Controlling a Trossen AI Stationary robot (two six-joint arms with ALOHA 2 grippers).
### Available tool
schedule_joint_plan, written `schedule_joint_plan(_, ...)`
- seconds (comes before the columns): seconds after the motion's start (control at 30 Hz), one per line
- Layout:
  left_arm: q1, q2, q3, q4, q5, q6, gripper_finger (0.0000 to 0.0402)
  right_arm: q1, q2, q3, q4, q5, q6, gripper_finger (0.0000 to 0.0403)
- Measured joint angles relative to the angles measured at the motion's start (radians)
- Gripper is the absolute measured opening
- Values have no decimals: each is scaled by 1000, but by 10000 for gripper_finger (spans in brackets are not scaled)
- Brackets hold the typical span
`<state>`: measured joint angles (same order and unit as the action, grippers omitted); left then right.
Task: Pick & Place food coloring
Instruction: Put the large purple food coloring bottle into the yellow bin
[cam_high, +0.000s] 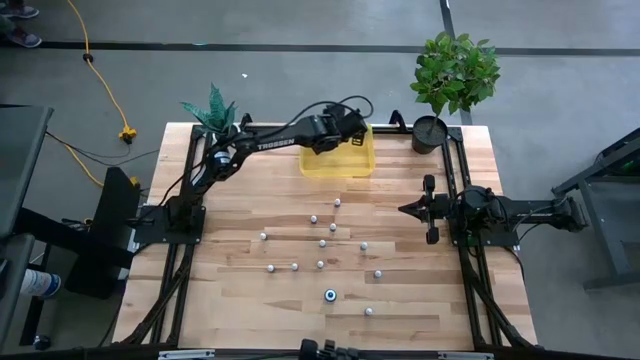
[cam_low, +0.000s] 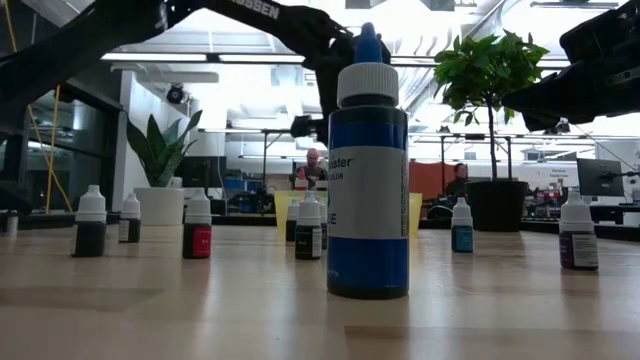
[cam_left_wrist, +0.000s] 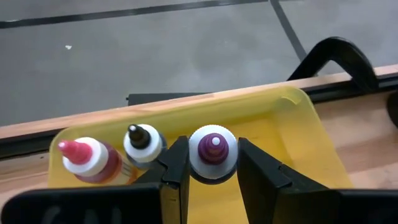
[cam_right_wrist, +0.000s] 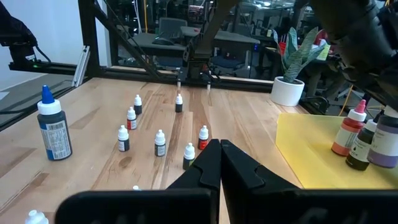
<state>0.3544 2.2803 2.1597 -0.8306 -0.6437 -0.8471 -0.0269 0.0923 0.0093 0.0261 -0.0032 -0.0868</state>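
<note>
The left gripper (cam_left_wrist: 212, 167) is clamping a purple-capped bottle (cam_left_wrist: 212, 151) over the yellow tray (cam_left_wrist: 298, 118); the right gripper (cam_right_wrist: 219, 163) is waiting closed at the table's right side.

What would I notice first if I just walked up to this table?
Probably the left gripper pinching a purple-capped bottle over the yellow tray at the table's far edge, beside a pink-capped bottle and a dark-capped bottle already inside. Then the big blue bottle standing near the front, with tiny bottles scattered mid-table.
</note>
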Motion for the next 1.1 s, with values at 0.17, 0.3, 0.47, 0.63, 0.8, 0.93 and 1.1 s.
schedule_joint_plan(0.17, 10, 10, 0, 0, -6, 0, 87, 0, 0, 0, 0, 0, 0, 0)
schedule_joint_plan(0.3, 12, 34, -2, -3, 20, 2, 87, 0, 0, 0, 0, 0, 0, 0)
schedule_joint_plan(0.47, 12, 43, -1, 19, 23, 2, 87, 0, 0, 0, 0, 0, 0, 0)
schedule_joint_plan(0.63, 19, 42, 0, 16, 8, 3, 87, 0, 0, 0, 0, 0, 0, 0)
schedule_joint_plan(0.8, 26, 61, -2, 13, 18, 4, 87, 0, 0, 0, 0, 0, 0, 0)
schedule_joint_plan(0.93, 25, 61, 0, 28, 23, 4, 87, 0, 0, 0, 0, 0, 0, 0)
schedule_joint_plan(1.1, 27, 68, -1, 24, 27, 4, 89, 0, 0, 0, 0, 0, 0, 0)
